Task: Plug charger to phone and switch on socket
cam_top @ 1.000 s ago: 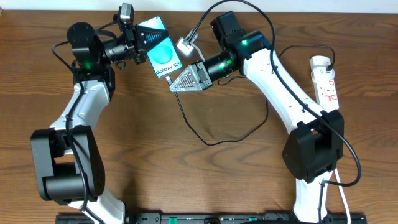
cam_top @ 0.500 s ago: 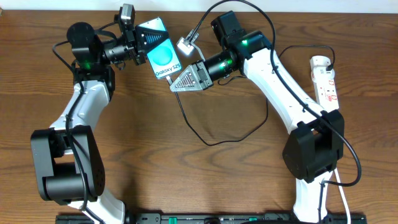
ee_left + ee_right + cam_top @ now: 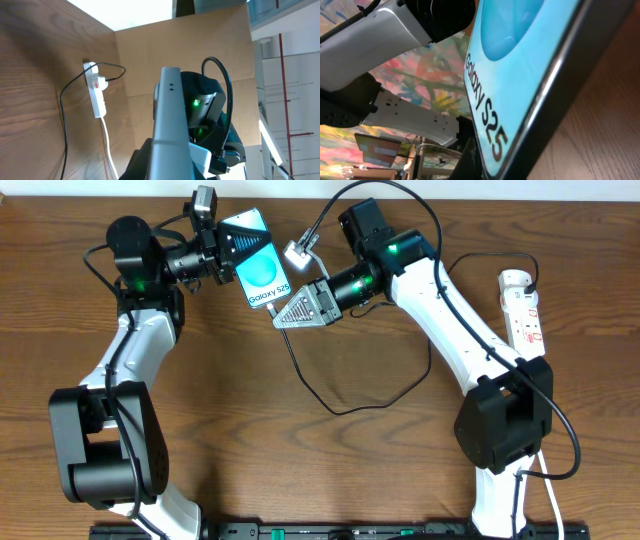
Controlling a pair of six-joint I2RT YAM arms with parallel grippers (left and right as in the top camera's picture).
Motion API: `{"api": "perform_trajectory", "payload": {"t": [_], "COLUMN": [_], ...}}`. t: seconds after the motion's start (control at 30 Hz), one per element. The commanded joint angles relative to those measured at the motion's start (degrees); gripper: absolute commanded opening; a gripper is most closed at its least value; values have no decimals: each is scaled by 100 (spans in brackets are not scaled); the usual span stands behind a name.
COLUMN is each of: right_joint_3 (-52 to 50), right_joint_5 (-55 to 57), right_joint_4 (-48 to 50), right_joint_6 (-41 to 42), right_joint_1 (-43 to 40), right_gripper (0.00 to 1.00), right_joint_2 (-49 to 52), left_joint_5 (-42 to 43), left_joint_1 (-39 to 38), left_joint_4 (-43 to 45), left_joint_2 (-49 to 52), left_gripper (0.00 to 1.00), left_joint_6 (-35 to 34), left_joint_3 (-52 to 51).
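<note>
My left gripper (image 3: 228, 248) is shut on the top end of the phone (image 3: 262, 272) and holds it tilted at the back of the table, its light blue "Galaxy S25" screen facing up. In the left wrist view the phone (image 3: 170, 120) stands edge-on between the fingers (image 3: 170, 167). My right gripper (image 3: 281, 318) sits at the phone's bottom end, closed on the tip of the charger (image 3: 340, 408), whose thin black cable hangs from the jaws. The phone's screen (image 3: 520, 60) fills part of the right wrist view; the tip is hidden. The socket (image 3: 523, 308) lies at the far right.
The charger cable loops across the table's middle and runs up to the socket, where its white plug (image 3: 101, 83) sits in the strip (image 3: 99, 102). The socket's white cord (image 3: 107, 145) trails towards the front. A cardboard wall (image 3: 150, 55) stands at the table's right side.
</note>
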Motion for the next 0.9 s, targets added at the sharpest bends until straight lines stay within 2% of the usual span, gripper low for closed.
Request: {"api": "perform_trajectory", "payload": {"t": [0.0,0.87], "right_joint_3": [90,90], "right_joint_5": [-57,-59], "right_joint_4": [39,11], "right_joint_6": [24,26], "right_joint_1": [-13,-103], "right_gripper": [1,1], "right_joint_2": [-109,-109], "left_joint_5": [378,468], "left_joint_1": [-4,39], "left_joint_4": [74,72], "left_joint_2": [-33,-33], "left_gripper": [7,7], "left_joint_6": [157,332], "left_joint_3": [44,44]}}
